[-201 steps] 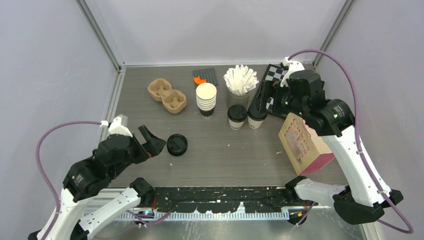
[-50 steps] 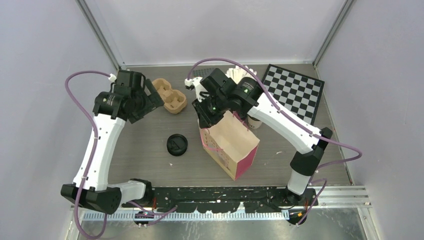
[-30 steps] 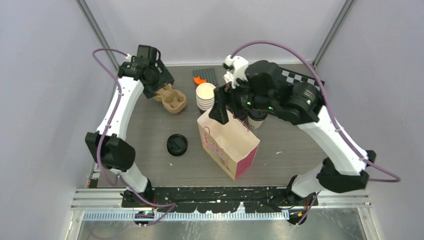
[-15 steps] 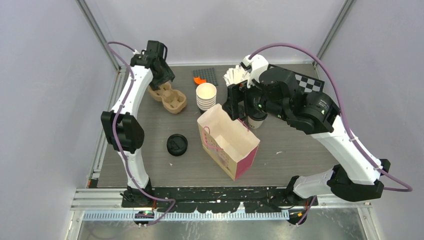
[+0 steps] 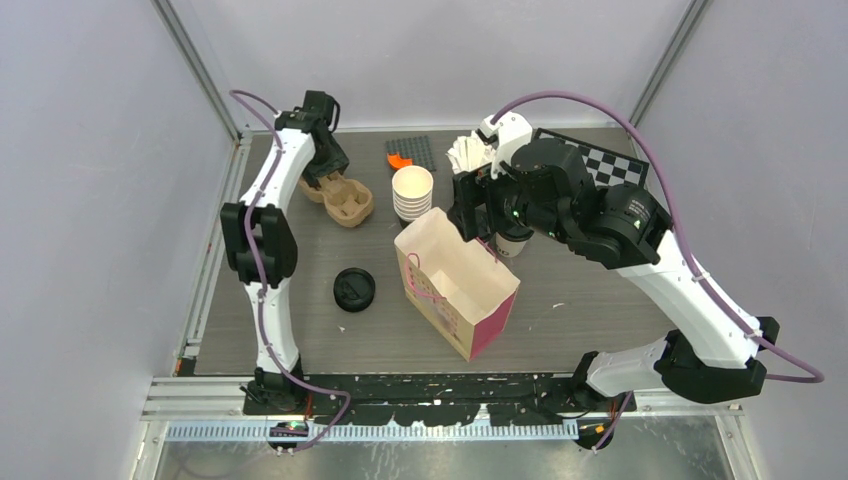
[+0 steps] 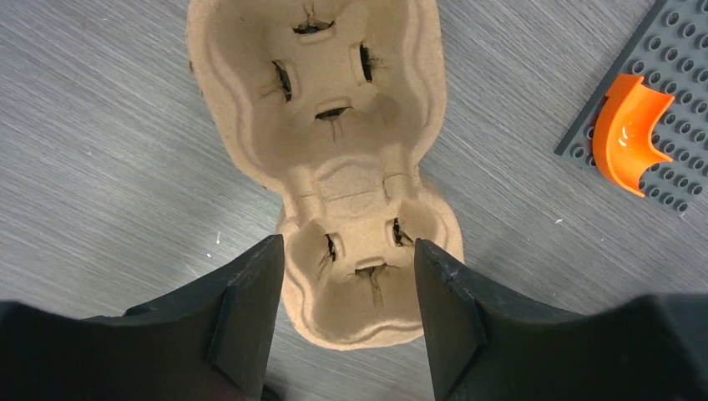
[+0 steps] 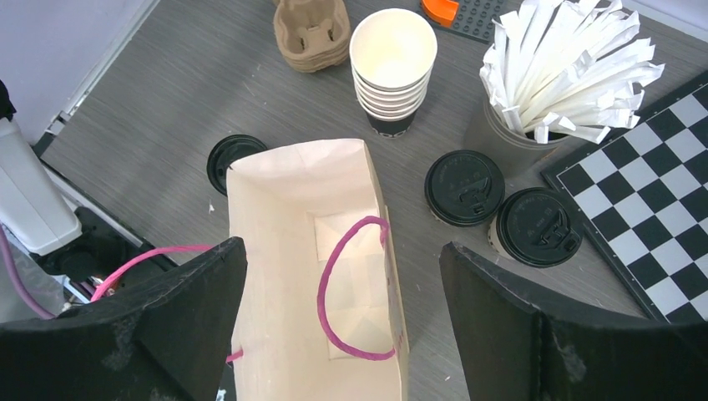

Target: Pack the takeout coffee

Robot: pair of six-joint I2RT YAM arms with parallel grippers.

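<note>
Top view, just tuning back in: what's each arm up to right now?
The left gripper is at the cardboard cup carrier, jaws open astride its near pocket, with no grip evident yet. The right gripper hangs open over the paper bag, which stands upright, open-topped and empty. The two lidded coffees stand on the table beside the bag, neither one packed.
</note>
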